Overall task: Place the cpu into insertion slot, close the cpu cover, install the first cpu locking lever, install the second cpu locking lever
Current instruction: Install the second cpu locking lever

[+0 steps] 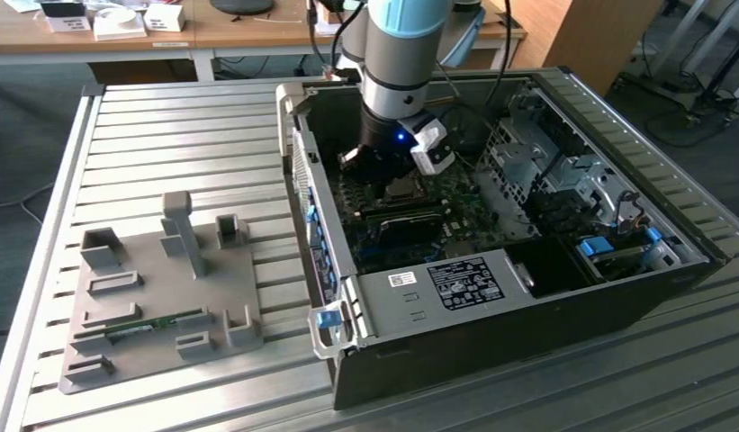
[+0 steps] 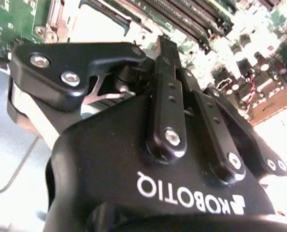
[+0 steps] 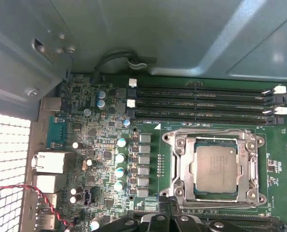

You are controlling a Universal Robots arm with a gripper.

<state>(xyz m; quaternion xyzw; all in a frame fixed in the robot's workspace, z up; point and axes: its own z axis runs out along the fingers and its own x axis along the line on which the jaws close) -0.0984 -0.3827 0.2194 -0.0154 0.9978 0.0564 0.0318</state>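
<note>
The black gripper (image 1: 372, 160) hangs inside the open computer case (image 1: 609, 297), low over the dark green motherboard (image 1: 465, 216) in the exterior view. In the second wrist view its matte black fingers (image 2: 168, 77) lie pressed together with nothing between them, each link pinned by bright round screws, above a glossy moulded body.

In the first wrist view the cpu (image 3: 215, 168) sits flat in the insertion slot (image 3: 252, 142), its smooth, square silvery-grey lid framed by the socket's stamped metal rim with a round screw head at each corner. From the cpu, the fingertips (image 3: 168, 205) are at about 8 o'clock, just beside the socket's corner. The cpu cover is folded down over the chip. At 12 o'clock from the socket run four long black memory slots (image 3: 201, 101) with white end clips. At 9 o'clock stands a column of grey square chokes (image 3: 144, 165) and round, pale-topped capacitors (image 3: 120, 157); further out that way are boxy metal rear ports (image 3: 49, 162), a perforated grille glowing white, and a twisted red-and-black wire (image 3: 42, 198).

The exterior view adds the ribbed aluminium table (image 1: 165, 144), a grey plastic fixture plate (image 1: 165, 297) with upright blocks at 9 o'clock from the case, and on it a slim green memory stick (image 1: 147, 328). A wooden desk (image 1: 225, 31) runs along the far edge.
</note>
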